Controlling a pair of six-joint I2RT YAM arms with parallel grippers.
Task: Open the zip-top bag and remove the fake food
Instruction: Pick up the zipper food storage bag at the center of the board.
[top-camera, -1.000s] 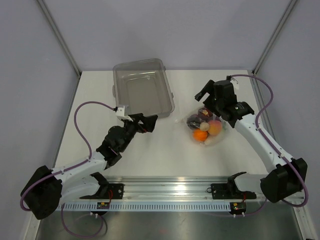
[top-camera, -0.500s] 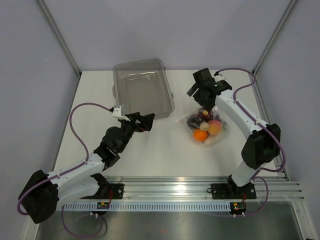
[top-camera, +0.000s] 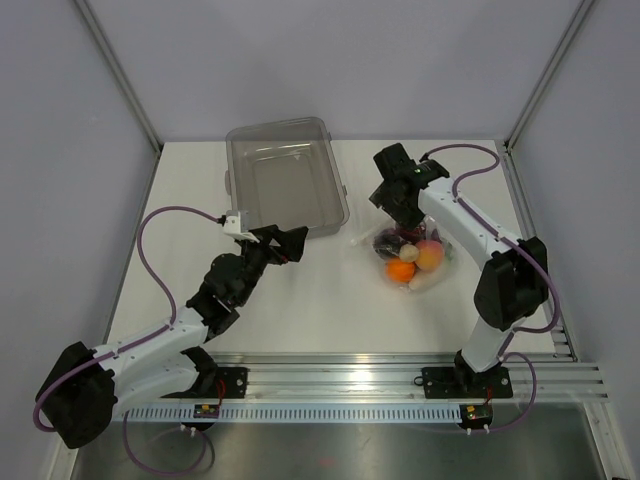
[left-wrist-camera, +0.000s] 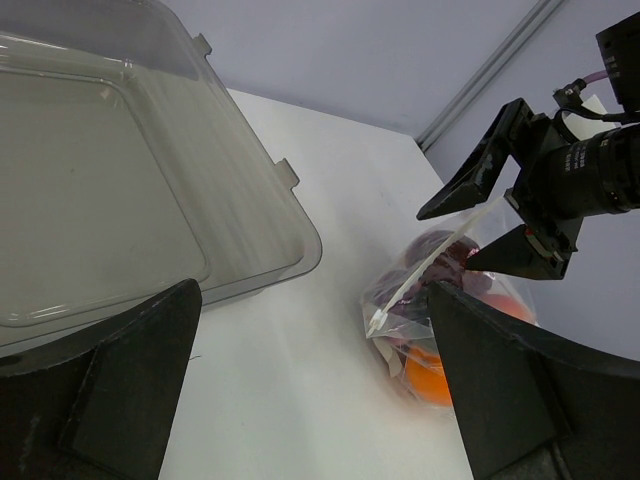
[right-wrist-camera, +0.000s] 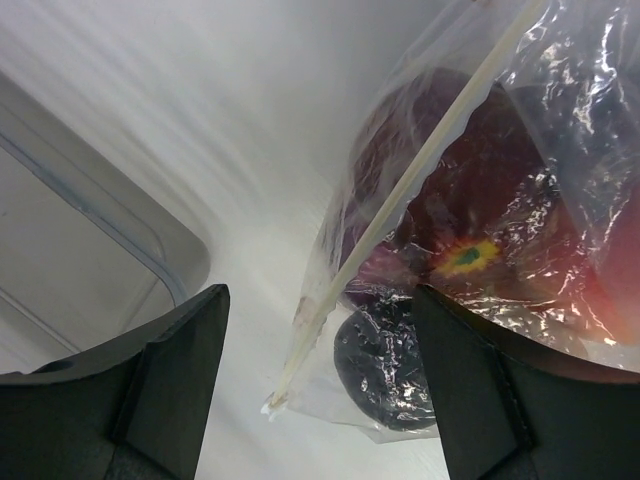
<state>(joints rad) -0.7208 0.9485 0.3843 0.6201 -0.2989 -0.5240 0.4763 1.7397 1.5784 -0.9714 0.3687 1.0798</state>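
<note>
The fingers of the right gripper (right-wrist-camera: 320, 300) stand apart astride the white zip strip (right-wrist-camera: 430, 165) of the clear soft plastic zip-top bag (right-wrist-camera: 520, 200); those of the left gripper (left-wrist-camera: 312, 290) gape wide.

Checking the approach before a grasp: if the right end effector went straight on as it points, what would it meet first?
The right end effector would probably meet the bag at its zip strip, which runs between the fingers in the wrist view, red fruit behind. Depth is unclear.
</note>
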